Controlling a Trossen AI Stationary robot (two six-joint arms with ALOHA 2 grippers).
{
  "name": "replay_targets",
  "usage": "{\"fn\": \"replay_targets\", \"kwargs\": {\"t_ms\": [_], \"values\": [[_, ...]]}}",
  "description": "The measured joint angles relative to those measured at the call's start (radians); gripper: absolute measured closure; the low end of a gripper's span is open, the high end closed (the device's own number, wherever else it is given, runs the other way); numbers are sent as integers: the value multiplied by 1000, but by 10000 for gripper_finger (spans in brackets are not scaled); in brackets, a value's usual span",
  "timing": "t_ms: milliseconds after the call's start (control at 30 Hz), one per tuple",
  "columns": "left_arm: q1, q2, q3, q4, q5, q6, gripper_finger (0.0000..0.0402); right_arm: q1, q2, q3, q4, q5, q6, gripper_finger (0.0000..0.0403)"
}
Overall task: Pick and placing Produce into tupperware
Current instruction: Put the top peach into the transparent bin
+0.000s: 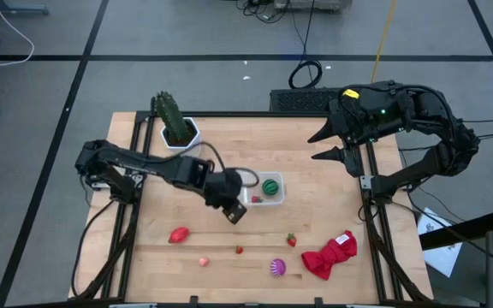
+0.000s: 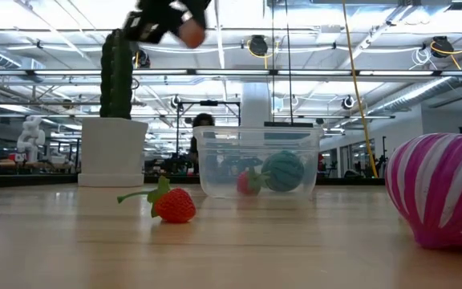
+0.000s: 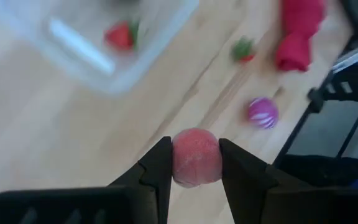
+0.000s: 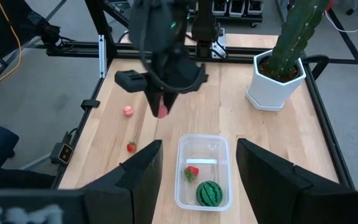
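My left gripper point(image 1: 234, 211) is shut on a pink round piece point(image 3: 196, 167) above the table, just off the near left corner of the clear tupperware point(image 1: 281, 197). The tub holds a green striped ball point(image 1: 270, 186) and a red strawberry point(image 1: 256, 198). On the table's near part lie a red pepper-like piece point(image 1: 179, 234), a pink bit point(image 1: 204, 261), two strawberries point(image 1: 239, 250) point(image 1: 291, 239) and a purple striped piece point(image 1: 277, 268). My right gripper point(image 1: 325, 145) is open and empty, high at the table's far right. My left gripper pinches the pink piece by its two opposite sides point(image 3: 178, 163) between its two fingertips point(image 3: 160, 167). The fingers point down at the table. The piece is lifted clear, high above the table, as the low view point(image 2: 192, 34) and the right wrist view point(image 4: 161, 112) show.
A green cactus in a white hexagonal pot point(image 1: 178, 128) stands at the far left. A red cloth point(image 1: 330, 255) lies at the near right. Bare wood lies between the tub and the near row of produce.
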Motion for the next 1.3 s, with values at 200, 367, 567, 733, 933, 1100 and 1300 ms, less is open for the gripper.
{"fn": "replay_targets", "kwargs": {"t_ms": [200,367,567,733,933,1100,1300], "values": [[83,26,156,-40,-53,216,289,0,0,0,12,0,0,206],[137,90,280,-194,-76,309,289,0,0,0,13,0,14,206],[162,240,383,-301,-71,371,289,0,0,0,19,1,38,206],[176,338,399,-343,-37,361,289,0,0,0,18,1,80,206],[173,426,399,-347,-35,358,289,0,0,-31,36,2,84,206],[175,460,398,-343,-52,330,289,0,0,-90,51,2,84,206],[172,456,398,-342,-84,308,289,0,0,-163,55,2,84,206]]}}
